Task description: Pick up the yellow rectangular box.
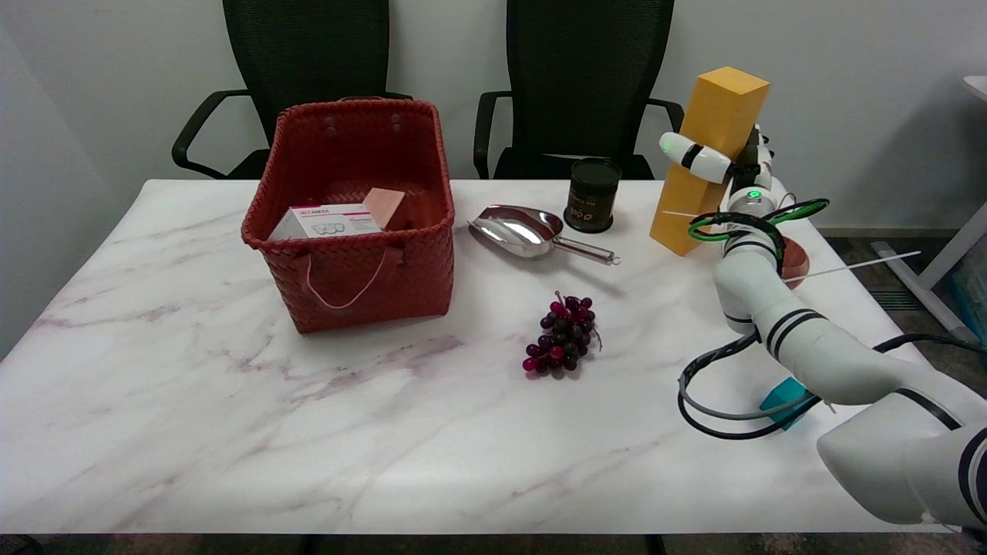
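Reaching up from lower right, right hand (732, 166) is open at yellow box (711, 154), tilted, a finger across its front.

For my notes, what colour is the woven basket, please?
Red, clearest in the head view.

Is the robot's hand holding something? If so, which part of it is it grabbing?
No. The right hand is open at the yellow rectangular box, tilted, with a finger across its middle, well below the top end.
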